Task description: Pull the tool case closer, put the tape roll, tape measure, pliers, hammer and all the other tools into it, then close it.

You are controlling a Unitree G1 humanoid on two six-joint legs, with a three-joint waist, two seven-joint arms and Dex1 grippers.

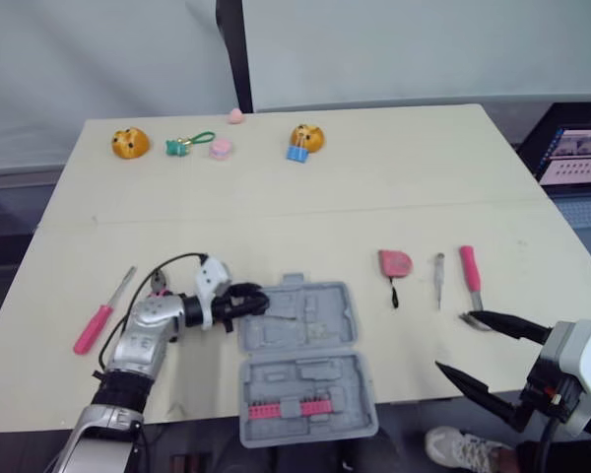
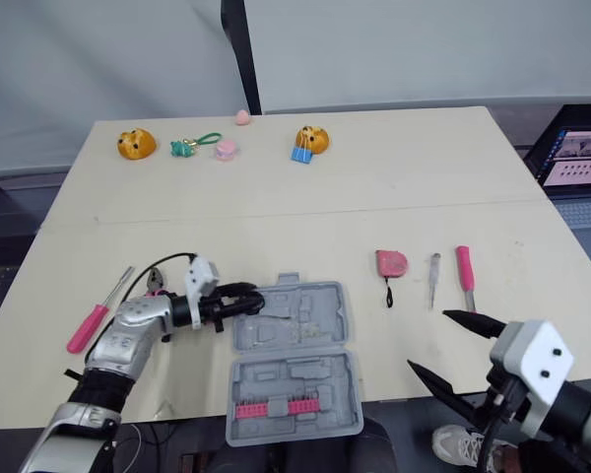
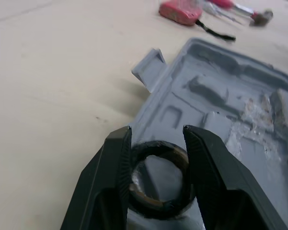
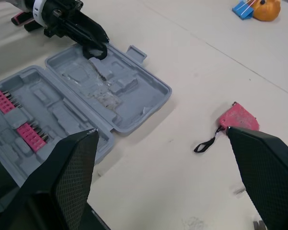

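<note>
The grey tool case lies open on the table near its front edge, with rows of pink bits in its near half. My left gripper is shut on the black tape roll and holds it over the left corner of the case's far half. A pink tape measure, a slim metal tool and a pink-handled hammer lie to the right of the case. My right gripper stands open near the front right edge, just in front of the hammer. A pink-handled screwdriver and pliers lie by my left arm.
Along the table's far edge sit an orange plush toy, a green keychain, a small pink round thing and an orange toy with a blue clip. A laptop stands off the table's right side.
</note>
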